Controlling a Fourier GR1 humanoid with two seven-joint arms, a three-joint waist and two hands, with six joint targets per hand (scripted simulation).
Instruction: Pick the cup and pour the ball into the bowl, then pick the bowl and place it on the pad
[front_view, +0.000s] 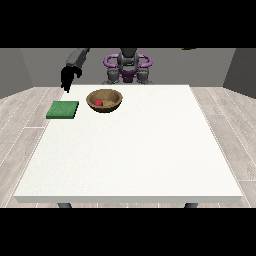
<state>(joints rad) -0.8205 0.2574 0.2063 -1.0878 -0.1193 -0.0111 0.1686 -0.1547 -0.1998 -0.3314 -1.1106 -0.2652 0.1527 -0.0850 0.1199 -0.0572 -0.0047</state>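
A brown wooden bowl (104, 100) stands on the white table (135, 150) near its far edge, left of centre. A small red ball (98, 102) lies inside the bowl. To the bowl's left a flat green pad (63, 110) lies on the table. The black hand at the view's left (67, 77) hangs in the air above the table's far left corner, behind the pad, fingers pointing down, holding nothing. Only a sliver of the cup shows at the view's top edge, right of centre. No hand shows at the view's right.
The robot's torso (128, 67) stands behind the table's far edge. A wide stretch of white tabletop runs from the bowl to the near edge. Wooden floor surrounds the table.
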